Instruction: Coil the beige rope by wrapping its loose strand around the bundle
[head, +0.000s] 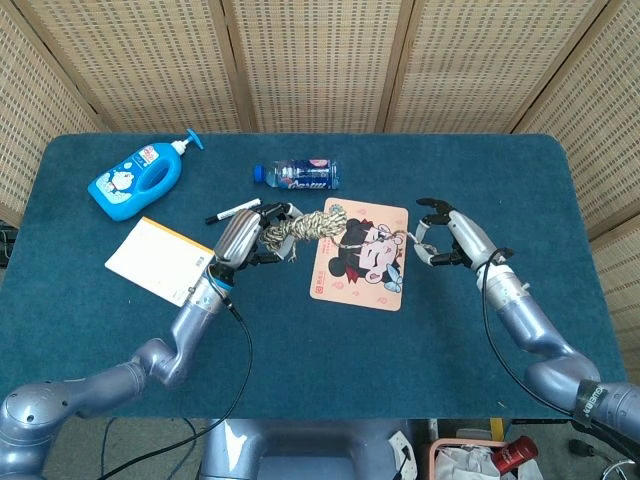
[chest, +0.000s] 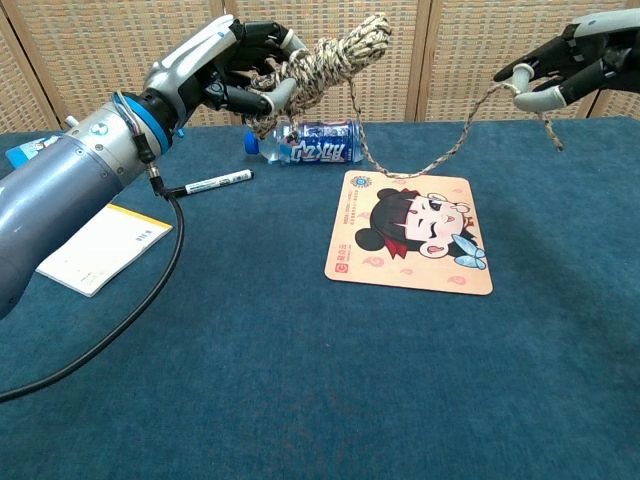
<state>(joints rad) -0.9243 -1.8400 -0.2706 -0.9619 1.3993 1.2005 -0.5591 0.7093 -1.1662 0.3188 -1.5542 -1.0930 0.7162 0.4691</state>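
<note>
Woven rattan screens are standing behind a table covered in dark blue cloth (head: 300, 390). Above that cloth the left hand (chest: 225, 70) is gripping the coiled bundle (chest: 335, 55) of beige rope, holding it raised in the air with the coil sticking out to the right of the fingers. From the bundle the loose strand (chest: 440, 155) is hanging down in a slack curve over the far edge of the cartoon mouse pad (chest: 412, 232) and rising again to the right hand (chest: 570, 70), which is pinching it between thumb and finger while the other fingers are staying spread; a short end is dangling below the pinch. Both hands are hovering well apart, with the mouse pad lying between them on the table. Just behind the pad a water bottle (head: 296, 175) is lying on its side, and a black marker (head: 232, 211) is lying near it. Farther left, a blue pump bottle (head: 135, 180) is lying flat, with a yellow-edged notepad (head: 160, 260) in front of it.
</note>
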